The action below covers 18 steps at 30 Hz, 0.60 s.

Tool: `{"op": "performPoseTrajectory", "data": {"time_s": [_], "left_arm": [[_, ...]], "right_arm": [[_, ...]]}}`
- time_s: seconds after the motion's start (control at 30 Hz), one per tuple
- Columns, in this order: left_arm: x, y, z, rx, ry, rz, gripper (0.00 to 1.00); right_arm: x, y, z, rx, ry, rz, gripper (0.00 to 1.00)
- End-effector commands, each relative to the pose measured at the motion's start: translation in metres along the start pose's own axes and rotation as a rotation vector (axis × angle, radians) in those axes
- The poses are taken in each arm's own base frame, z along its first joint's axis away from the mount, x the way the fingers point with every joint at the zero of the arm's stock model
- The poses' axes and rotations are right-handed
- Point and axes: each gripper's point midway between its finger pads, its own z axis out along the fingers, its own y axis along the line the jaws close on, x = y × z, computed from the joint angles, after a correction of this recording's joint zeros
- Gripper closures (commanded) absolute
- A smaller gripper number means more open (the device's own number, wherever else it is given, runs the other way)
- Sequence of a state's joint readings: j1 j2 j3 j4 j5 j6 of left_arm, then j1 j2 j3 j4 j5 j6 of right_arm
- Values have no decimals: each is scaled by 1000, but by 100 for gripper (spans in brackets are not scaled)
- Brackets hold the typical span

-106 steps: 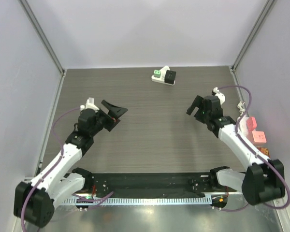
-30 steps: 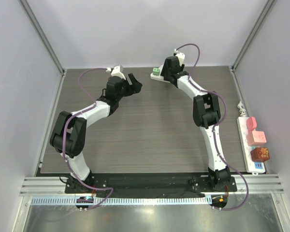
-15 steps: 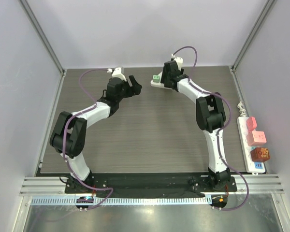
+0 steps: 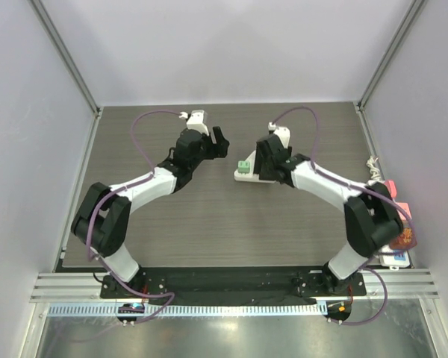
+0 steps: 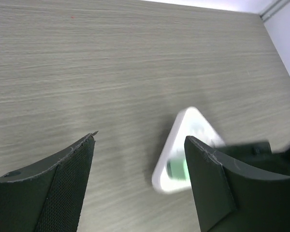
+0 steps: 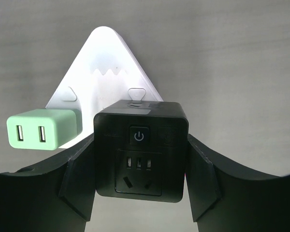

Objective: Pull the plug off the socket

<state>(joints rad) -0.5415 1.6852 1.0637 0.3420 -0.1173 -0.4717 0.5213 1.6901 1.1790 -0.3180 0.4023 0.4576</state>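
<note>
A white triangular socket point(image 4: 248, 177) point(image 6: 108, 67) is held up off the table near its middle. A black cube plug point(image 6: 141, 150) and a small green plug point(image 6: 43, 129) point(image 4: 243, 168) are plugged into it. My right gripper point(image 6: 141, 162) point(image 4: 267, 165) is shut on the black cube plug, with one finger pressed against each side. In the left wrist view the socket point(image 5: 186, 137) and the green plug point(image 5: 176, 169) appear blurred. My left gripper point(image 5: 139, 138) point(image 4: 219, 142) hovers open just left of and behind the socket, with nothing between its fingers.
A white power strip point(image 4: 381, 224) with pink and brown plugs lies along the right edge of the table. Grey walls close in the back and both sides. Bare wooden tabletop lies in front of the socket.
My right gripper has drawn the socket with its plugs from the back edge toward the table's middle. My left gripper has moved right and nearer, following it.
</note>
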Motion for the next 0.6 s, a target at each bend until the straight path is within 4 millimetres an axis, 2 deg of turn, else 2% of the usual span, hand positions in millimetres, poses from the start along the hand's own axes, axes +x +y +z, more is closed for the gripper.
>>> {"op": "performPoseTrajectory", "data": {"time_s": [0.0,0.07,0.1,0.13,0.17,0.2,0.23,0.3,0.33,0.4,0.43,0.53,0.57], "left_arm": [[-22,-5,-21,-22,-82,37,24],[-30,-19,-37,-6,-114,48,24],[-27,-29,-49,10,-118,55,24],[-29,-31,-55,-1,-135,50,24],[-27,-35,-61,-3,-135,47,24],[-19,-36,-67,-8,-121,45,24],[-17,-52,-79,23,-121,26,25],[3,-51,-92,-7,-95,34,25],[10,-68,-104,25,-95,40,25],[17,-67,-115,-16,-99,64,24],[29,-69,-122,-29,-58,98,24],[25,-71,-139,-59,-42,113,24],[26,-65,-148,-72,-19,123,24]], "right_arm": [[-3,14,-54,-72,-119,138,82],[20,10,-64,-64,-112,144,81],[23,16,-78,-92,-123,179,81],[36,14,-80,-83,-109,176,81],[41,9,-83,-60,-114,183,81],[45,10,-85,-60,-112,213,80],[54,15,-88,-68,-103,206,80],[68,12,-87,-38,-95,205,80],[74,18,-90,-44,-93,210,80],[80,19,-92,-30,-110,202,77],[85,23,-94,-37,-109,198,76],[93,26,-94,-36,-98,192,66],[96,28,-95,-41,-95,182,56]]}}
